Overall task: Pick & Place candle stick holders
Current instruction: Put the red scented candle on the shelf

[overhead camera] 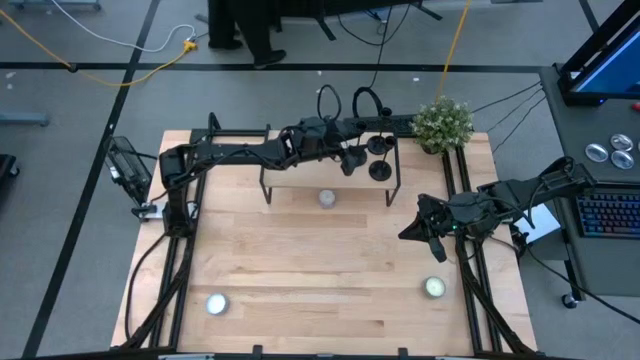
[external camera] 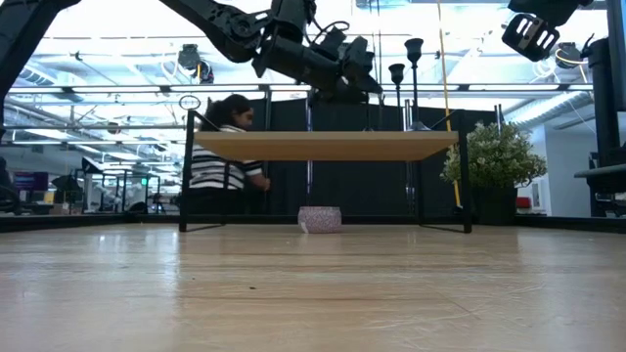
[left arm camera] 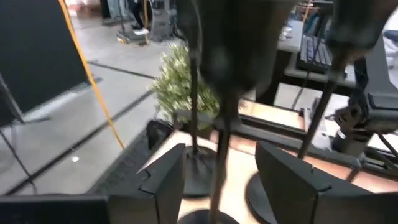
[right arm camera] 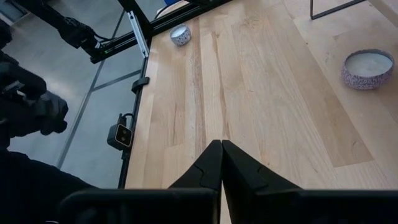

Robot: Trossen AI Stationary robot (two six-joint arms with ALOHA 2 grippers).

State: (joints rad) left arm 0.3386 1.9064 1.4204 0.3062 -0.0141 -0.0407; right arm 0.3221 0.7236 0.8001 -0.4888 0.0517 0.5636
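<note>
Three black candle stick holders with thin tall stems stand on a raised wooden shelf (external camera: 323, 147) at the table's far side. Two of them (overhead camera: 378, 146) (overhead camera: 381, 170) stand at the shelf's right end and show in the low view (external camera: 396, 73) (external camera: 414, 47). The third holder (left arm camera: 219, 149) stands between the fingers of my left gripper (left arm camera: 227, 180), which is open, one finger on each side of its stem. My left gripper also shows in the high view (overhead camera: 350, 160). My right gripper (overhead camera: 420, 228) is shut and empty above the table's right side.
White tealight candles lie under the shelf (overhead camera: 326, 198), at the near left (overhead camera: 217, 303) and at the near right (overhead camera: 434, 287). A small green plant (overhead camera: 443, 122) stands at the far right corner. A person (external camera: 227, 156) is behind the table.
</note>
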